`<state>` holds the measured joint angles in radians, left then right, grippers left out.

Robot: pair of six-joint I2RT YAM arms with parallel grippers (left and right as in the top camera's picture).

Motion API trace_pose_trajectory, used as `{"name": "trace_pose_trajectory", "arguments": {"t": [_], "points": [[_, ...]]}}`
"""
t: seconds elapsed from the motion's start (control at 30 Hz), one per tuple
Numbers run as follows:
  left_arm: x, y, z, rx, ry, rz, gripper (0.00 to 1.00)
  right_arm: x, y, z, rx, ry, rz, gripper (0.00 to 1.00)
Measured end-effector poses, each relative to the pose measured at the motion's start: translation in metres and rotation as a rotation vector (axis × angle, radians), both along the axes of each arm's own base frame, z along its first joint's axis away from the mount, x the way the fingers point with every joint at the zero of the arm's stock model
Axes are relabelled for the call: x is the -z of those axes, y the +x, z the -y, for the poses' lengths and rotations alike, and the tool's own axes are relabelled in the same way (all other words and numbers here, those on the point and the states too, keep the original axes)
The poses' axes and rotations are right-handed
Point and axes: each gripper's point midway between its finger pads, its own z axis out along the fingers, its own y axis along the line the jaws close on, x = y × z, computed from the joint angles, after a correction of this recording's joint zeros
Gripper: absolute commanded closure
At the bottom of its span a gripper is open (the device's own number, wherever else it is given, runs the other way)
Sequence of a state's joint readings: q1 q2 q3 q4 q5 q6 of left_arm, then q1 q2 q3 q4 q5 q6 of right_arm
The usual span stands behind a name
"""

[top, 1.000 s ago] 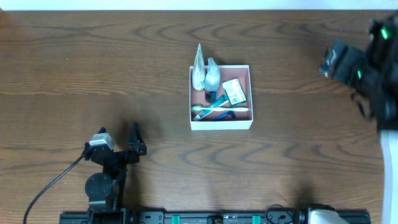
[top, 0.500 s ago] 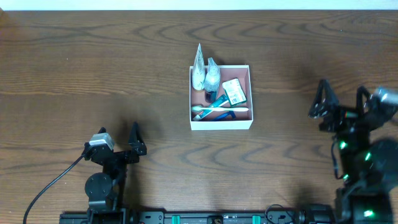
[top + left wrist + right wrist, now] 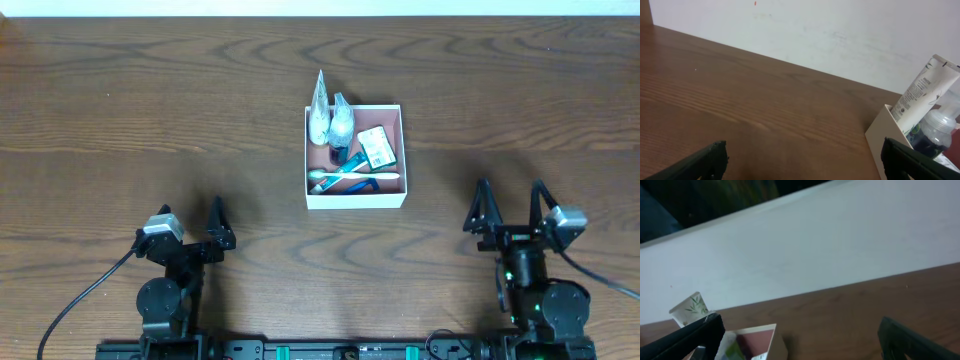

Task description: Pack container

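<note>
The container (image 3: 355, 201), a square white box with a pinkish-brown inside, stands at the middle of the table. It holds a white tube (image 3: 319, 105), a clear bottle (image 3: 342, 122), a green-and-white packet (image 3: 378, 147) and a toothbrush (image 3: 350, 176). My left gripper (image 3: 192, 222) is open and empty at the front left. My right gripper (image 3: 512, 205) is open and empty at the front right. The left wrist view shows the container's corner (image 3: 880, 140) with the tube (image 3: 922, 92) and bottle (image 3: 935, 132). The right wrist view shows the container (image 3: 777, 347) low at the left.
The wooden table (image 3: 150, 120) runs to a white wall (image 3: 840, 30) at the back. A black cable (image 3: 80, 300) trails from the left arm's wrist. A rail (image 3: 350, 350) runs along the front edge.
The right arm has swung from the far right edge down to the front right, and its open gripper now points at the back wall. The left arm has not moved.
</note>
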<state>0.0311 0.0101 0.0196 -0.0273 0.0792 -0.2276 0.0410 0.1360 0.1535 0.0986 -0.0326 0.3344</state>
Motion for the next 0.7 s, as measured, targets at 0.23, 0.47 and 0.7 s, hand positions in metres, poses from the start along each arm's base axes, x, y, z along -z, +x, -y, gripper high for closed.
{"name": "trace_pose_trajectory", "arguments": {"t": [0.23,0.47,0.7], "points": [[0.0,0.0,0.0,0.0,0.0,0.0,0.02,0.014,-0.002,0.0,-0.001,0.0,0.007,0.01],[0.0,0.0,0.0,0.0,0.0,0.0,0.02,0.029,-0.003,-0.008,-0.039,-0.078,-0.012,0.01],[0.0,0.0,0.0,0.0,0.0,0.0,0.02,0.048,-0.005,-0.018,-0.096,-0.173,-0.069,0.01]]}}
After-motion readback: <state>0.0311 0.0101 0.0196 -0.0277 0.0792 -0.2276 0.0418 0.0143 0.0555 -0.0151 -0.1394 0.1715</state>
